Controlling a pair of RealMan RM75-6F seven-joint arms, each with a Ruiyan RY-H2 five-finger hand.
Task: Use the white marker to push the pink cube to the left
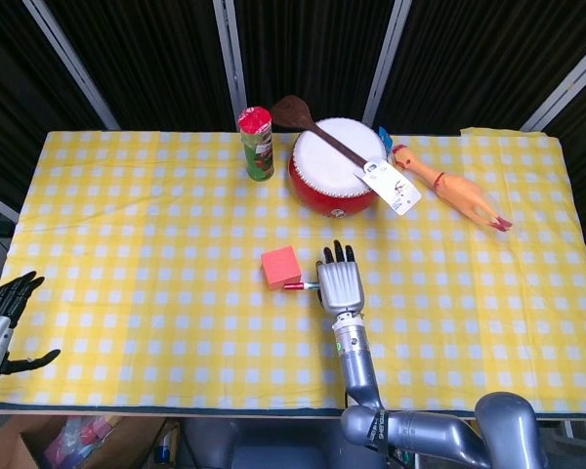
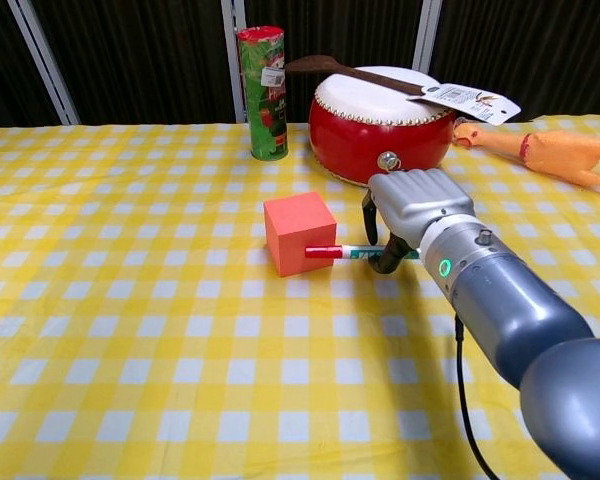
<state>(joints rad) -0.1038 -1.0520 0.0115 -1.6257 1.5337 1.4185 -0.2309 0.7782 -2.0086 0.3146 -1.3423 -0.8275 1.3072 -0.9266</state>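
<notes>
Because the cube must slide left, the right robot hand (image 2: 412, 205) grips the white marker (image 2: 352, 251) level, its red tip against the pink cube (image 2: 300, 232), while the left robot hand (image 1: 2, 315) idles open off the tabletop (image 1: 127, 244)

Head view steep overhead, chest view low frontal; perhaps same table (image 1: 127, 244) centre.

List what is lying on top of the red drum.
On the red drum lie a dark wooden spoon and a white tag. The skin under them is hidden.
</notes>
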